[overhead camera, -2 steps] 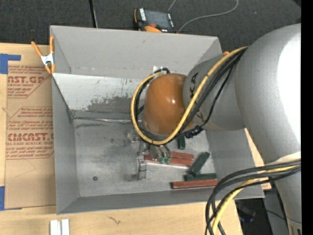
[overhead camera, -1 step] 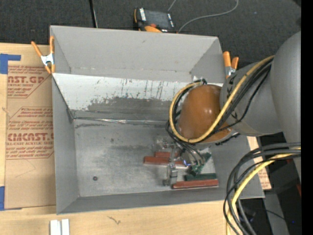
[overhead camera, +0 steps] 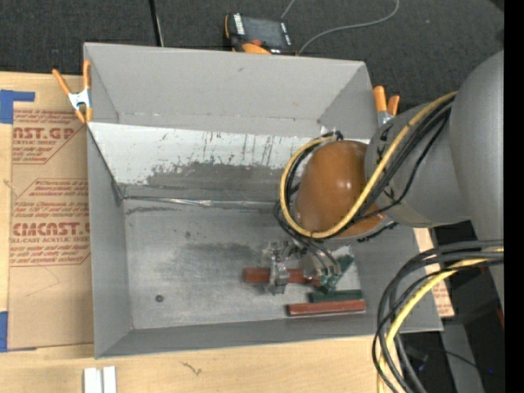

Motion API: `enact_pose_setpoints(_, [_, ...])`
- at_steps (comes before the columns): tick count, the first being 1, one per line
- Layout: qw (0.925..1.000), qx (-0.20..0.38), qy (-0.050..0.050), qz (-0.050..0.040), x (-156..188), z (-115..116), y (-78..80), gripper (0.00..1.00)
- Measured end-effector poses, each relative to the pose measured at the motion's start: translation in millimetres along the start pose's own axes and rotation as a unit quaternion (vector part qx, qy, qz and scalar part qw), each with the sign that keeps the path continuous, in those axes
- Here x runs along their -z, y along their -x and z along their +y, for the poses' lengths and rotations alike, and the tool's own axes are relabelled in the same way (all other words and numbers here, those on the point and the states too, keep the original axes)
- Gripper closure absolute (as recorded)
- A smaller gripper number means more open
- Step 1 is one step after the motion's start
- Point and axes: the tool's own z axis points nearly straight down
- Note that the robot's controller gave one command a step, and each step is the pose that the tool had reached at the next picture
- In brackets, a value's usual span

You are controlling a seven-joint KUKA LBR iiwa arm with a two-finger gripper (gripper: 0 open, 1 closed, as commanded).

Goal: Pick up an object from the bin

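My gripper (overhead camera: 282, 275) reaches down to the bin floor at the front right, below the orange cover on the wrist. Its metal fingers stand over a short reddish-brown bar (overhead camera: 260, 276) that lies flat, and their tips seem to be on either side of it. Just right of the fingers lies a small green piece (overhead camera: 334, 278). In front of that, close to the bin's front wall, a longer reddish-brown flat stick (overhead camera: 326, 307) lies lengthwise.
The arm with its orange cover and yellow and black cables hangs over the bin's right side. The bin's sloped walls rise close in front of and to the right of the gripper.
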Motion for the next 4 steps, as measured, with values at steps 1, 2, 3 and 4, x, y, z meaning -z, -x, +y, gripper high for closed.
enact_pose_setpoints(1, [0.9958,0.092,-0.001,-0.0054,159,2,14.3,1.00])
enact_pose_setpoints(2, [0.9958,0.092,0.000,-0.0012,155,2,12.7,0.00])
enact_pose_setpoints(3, [0.9997,0.025,0.000,0.0034,25,-12,3.7,0.00])
enact_pose_setpoints(4, [0.9991,0.043,0.000,0.0009,-2,-10,10.6,0.00])
